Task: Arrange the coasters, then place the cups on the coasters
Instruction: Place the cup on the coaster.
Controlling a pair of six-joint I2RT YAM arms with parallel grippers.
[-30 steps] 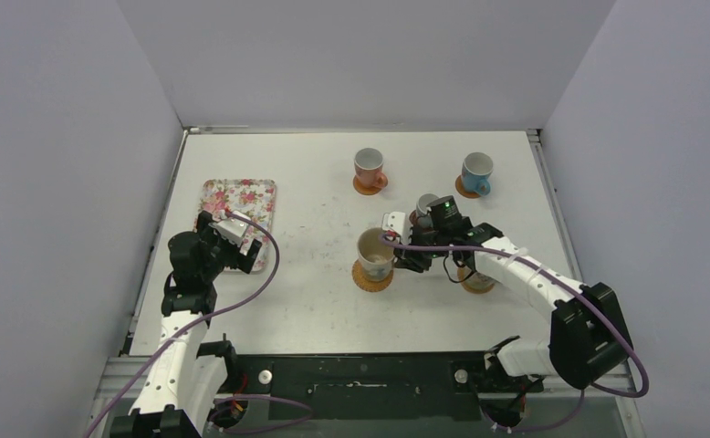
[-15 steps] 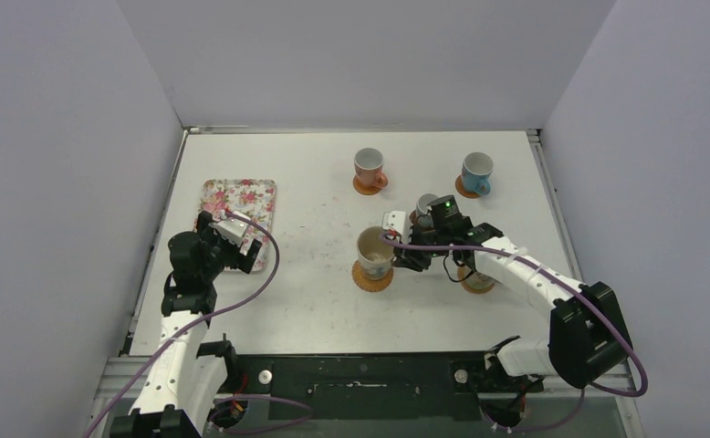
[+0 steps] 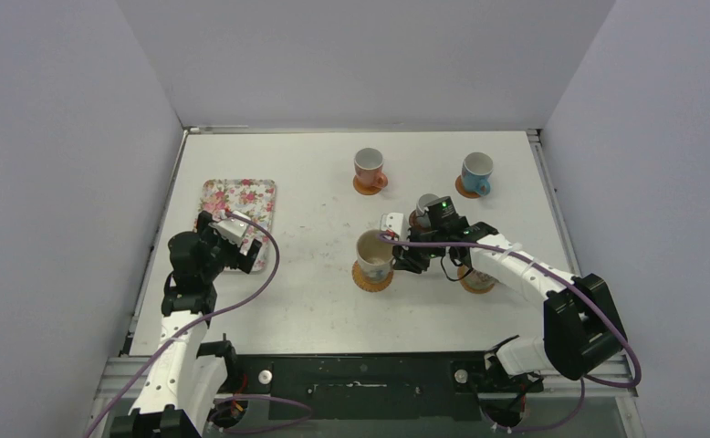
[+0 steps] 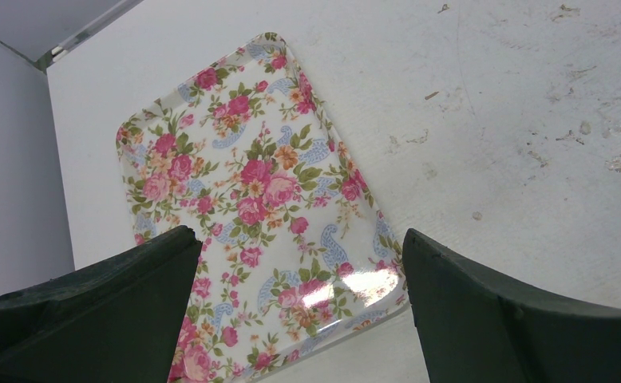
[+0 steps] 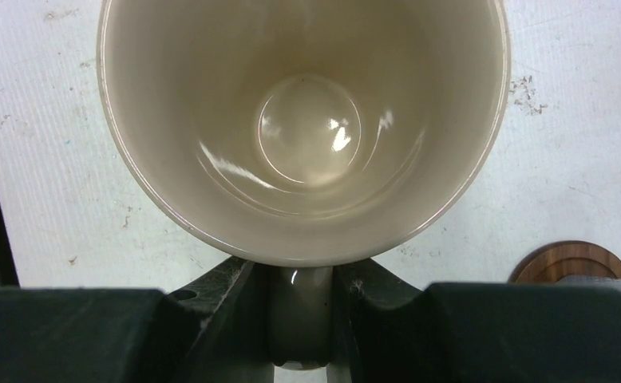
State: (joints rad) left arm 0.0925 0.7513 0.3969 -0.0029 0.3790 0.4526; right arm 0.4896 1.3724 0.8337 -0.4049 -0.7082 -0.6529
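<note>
Over tray (image 4: 243, 183) near end, left gripper (image 4: 299, 275) hung spread wide, empty, parked clear. Right of tray, right gripper (image 5: 303, 319) clenched cream cup (image 5: 303, 120) handle, for upright seating on woven coaster (image 3: 372, 279). Farther right of tray: pink cup (image 3: 368, 165), blue cup (image 3: 476, 170) sat on coasters (image 3: 364, 188).

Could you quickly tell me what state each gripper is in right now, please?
Left gripper: open, holding nothing, over the floral tray.
Right gripper: closed on the handle of the cream cup.
</note>
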